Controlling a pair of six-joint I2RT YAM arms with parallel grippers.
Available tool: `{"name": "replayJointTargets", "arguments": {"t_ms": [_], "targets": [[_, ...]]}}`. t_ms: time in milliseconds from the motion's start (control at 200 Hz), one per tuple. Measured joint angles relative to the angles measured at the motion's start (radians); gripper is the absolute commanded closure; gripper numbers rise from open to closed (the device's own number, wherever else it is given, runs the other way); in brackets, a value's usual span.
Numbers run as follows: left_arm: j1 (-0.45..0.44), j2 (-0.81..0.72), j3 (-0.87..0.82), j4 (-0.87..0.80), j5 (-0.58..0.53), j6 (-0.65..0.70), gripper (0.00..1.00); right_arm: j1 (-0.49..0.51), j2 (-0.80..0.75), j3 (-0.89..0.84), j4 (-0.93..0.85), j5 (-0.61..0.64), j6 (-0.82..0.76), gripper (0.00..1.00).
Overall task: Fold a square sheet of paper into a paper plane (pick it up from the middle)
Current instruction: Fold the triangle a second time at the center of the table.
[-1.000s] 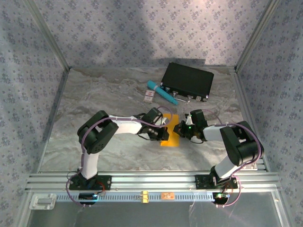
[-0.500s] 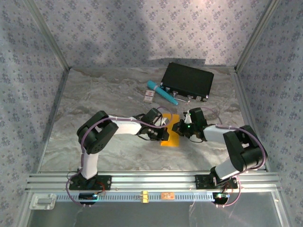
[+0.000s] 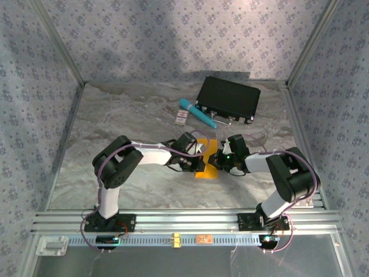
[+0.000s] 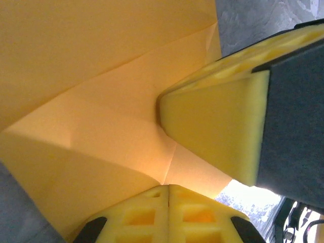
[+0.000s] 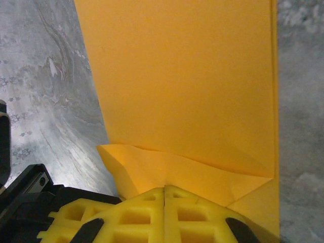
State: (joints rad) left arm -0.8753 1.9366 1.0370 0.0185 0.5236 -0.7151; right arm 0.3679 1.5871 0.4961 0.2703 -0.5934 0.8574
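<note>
The square sheet of paper (image 3: 206, 171) lies creased on the marble table between my two grippers, orange-yellow and narrower than a full square. My left gripper (image 3: 200, 156) is at its left edge, shut, with the tips touching the paper. In the left wrist view the shut tips (image 4: 168, 188) meet a crease in the paper (image 4: 101, 101), and a yellow finger (image 4: 217, 126) of the right gripper presses down close by. My right gripper (image 3: 218, 158) is shut at the paper's right edge. Its tips (image 5: 165, 191) rest against a raised folded flap (image 5: 177, 169) of the paper (image 5: 182, 76).
A black case (image 3: 228, 99) lies at the back right, with a teal pen (image 3: 197, 112) and a small white-and-red card (image 3: 181, 118) just left of it. Metal frame posts and patterned walls close in the table's sides and back.
The right gripper has slid a little left and nearer, onto the paper's right edge. The left gripper has hardly moved. Both stay shut.
</note>
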Motion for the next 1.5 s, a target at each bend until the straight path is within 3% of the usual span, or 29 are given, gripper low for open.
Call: {"name": "replayJointTargets", "arguments": {"t_ms": [1499], "targets": [[-0.002, -0.151, -0.128, -0.114, -0.042, 0.071, 0.99, -0.008, 0.002, -0.001, 0.004, -0.005, 0.0, 1.0]]}}
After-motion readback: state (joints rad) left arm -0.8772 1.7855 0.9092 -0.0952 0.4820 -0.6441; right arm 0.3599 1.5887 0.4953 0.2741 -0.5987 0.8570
